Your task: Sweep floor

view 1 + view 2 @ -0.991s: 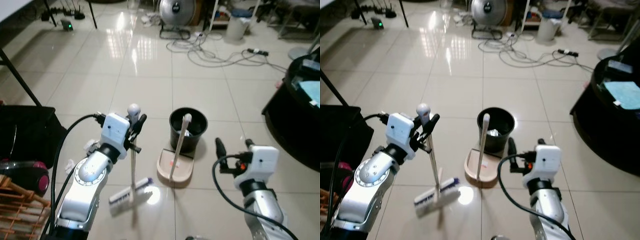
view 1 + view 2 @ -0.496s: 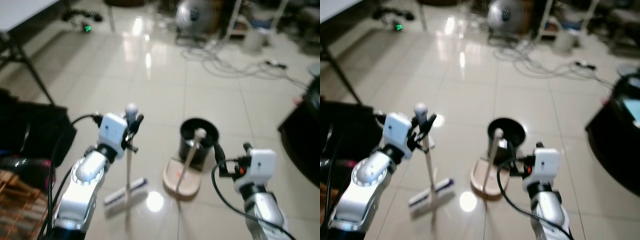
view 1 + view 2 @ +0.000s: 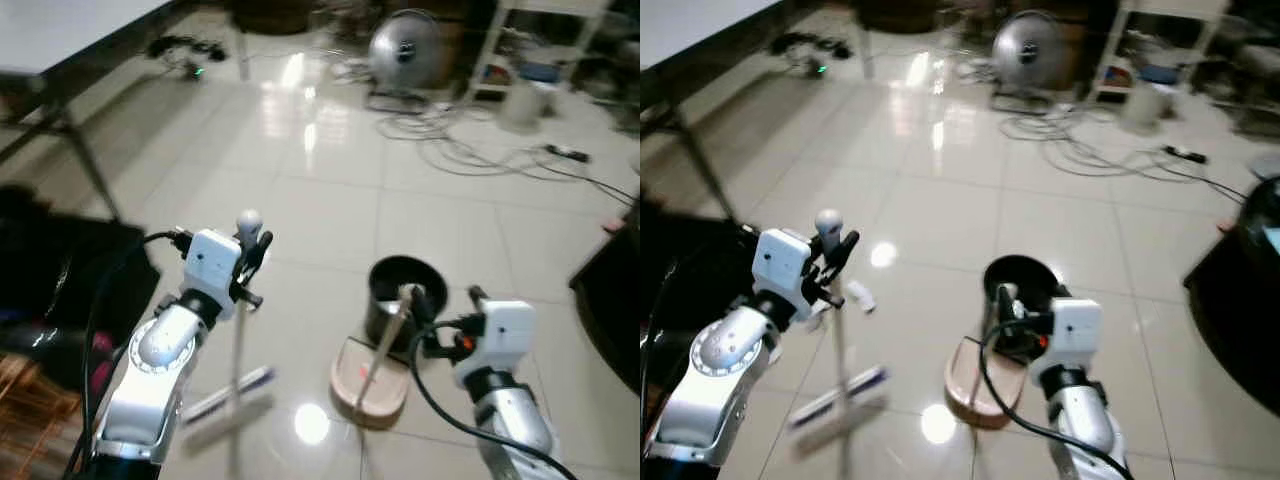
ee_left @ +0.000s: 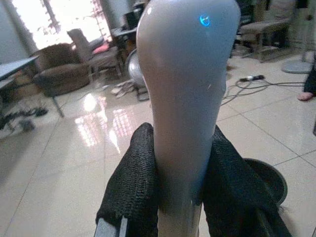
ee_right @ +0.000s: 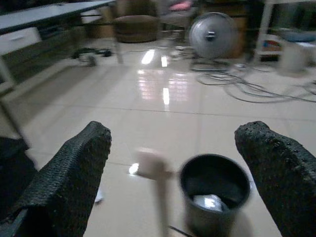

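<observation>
Pinching broom (image 3: 238, 330) near its knob, left claw (image 3: 252, 262); head just above floor (image 3: 320, 200). Likely light, stiff, smooth. Spread wide, right claw (image 3: 425, 312) beside dustpan (image 3: 368, 380) handle, near bin (image 3: 405, 290).

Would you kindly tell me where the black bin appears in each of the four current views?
Left eye view: the black bin stands right of centre, behind the dustpan.
Right eye view: just right of centre, behind the right gripper.
Left wrist view: a dark rim beside the fingers.
Right wrist view: low, between the open fingers.
Shared landmark: the fan.
</observation>
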